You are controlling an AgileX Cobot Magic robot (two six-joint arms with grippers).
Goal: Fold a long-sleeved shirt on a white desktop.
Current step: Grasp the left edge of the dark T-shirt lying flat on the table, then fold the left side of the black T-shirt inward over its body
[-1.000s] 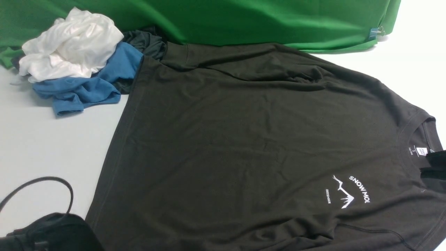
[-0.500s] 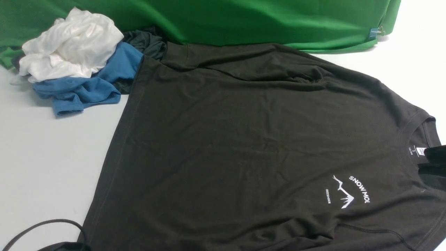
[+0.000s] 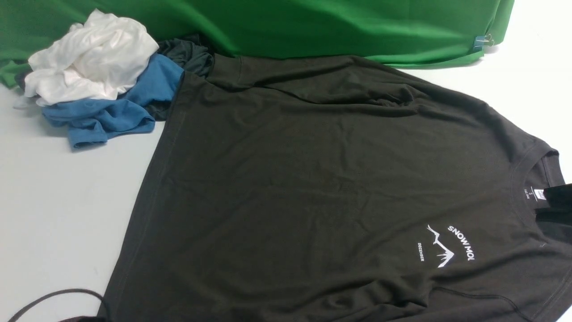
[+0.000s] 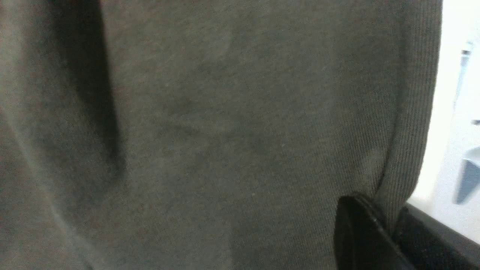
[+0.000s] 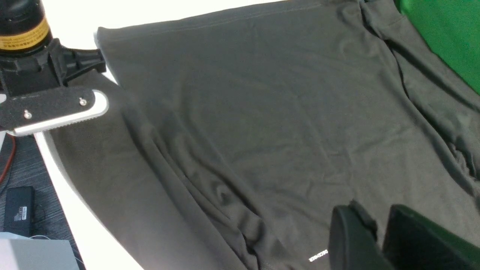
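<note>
Long-sleeved shirt [image 3: 313,179]: black, lay spread chest-up across the tabletop, with the collar toward the right edge, the hem toward the left and one sleeve folded in along the far edge.
White desktop [image 3: 53,188]: showed left of the hem.
Left gripper [image 4: 390,221]: closed, pinching the cuff of the shirt's near sleeve, by the tabletop's near edge.
Right gripper [image 5: 375,221]: partly open and empty, above the shirt beside the collar.
Far-left corner: white garment [image 3: 89,53] was piled on a blue garment [image 3: 111,112], just beside the hem.
Far edge: green cloth backdrop [image 3: 335,27].
</note>
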